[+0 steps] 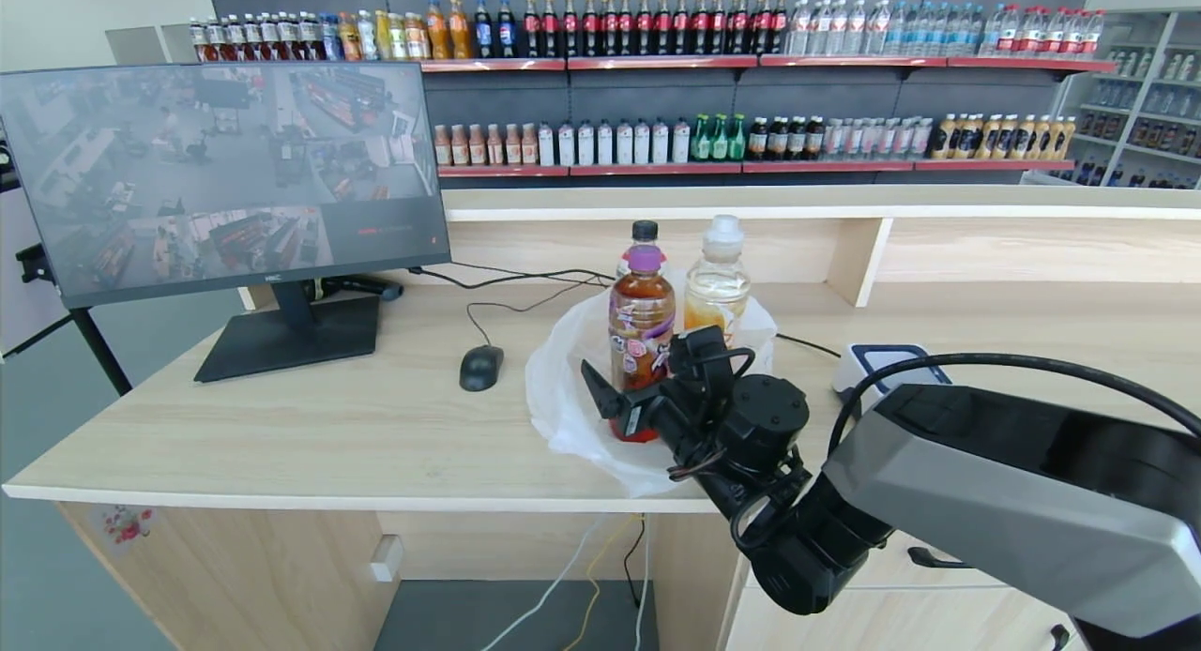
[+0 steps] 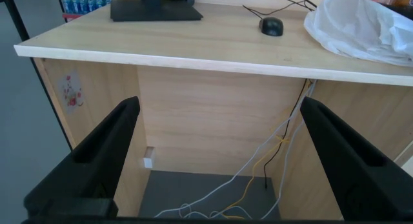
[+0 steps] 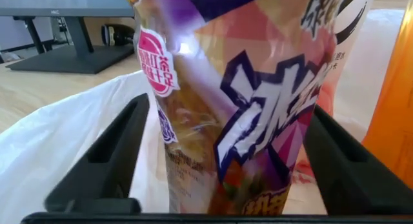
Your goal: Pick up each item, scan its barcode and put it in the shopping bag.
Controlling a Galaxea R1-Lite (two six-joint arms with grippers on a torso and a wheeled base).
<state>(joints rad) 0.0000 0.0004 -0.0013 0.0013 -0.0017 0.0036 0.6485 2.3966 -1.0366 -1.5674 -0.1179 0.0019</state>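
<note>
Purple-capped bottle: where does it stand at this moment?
Near the head view's centre the purple-capped bottle stands on the white bag, at the right hand, with the white-capped bottle just to its right.

The right gripper (image 1: 644, 381) straddled a bottle (image 1: 642, 318) that stood in the shopping bag (image 1: 563, 398) on the bench (image 1: 328, 435). A second bottle (image 1: 717, 290) stood just behind and to the right of that gripper, the scanner (image 1: 877, 362) farther right, the mouse (image 1: 480, 367) to its left, and the monitor (image 1: 225, 173) beyond the mouse.
</note>
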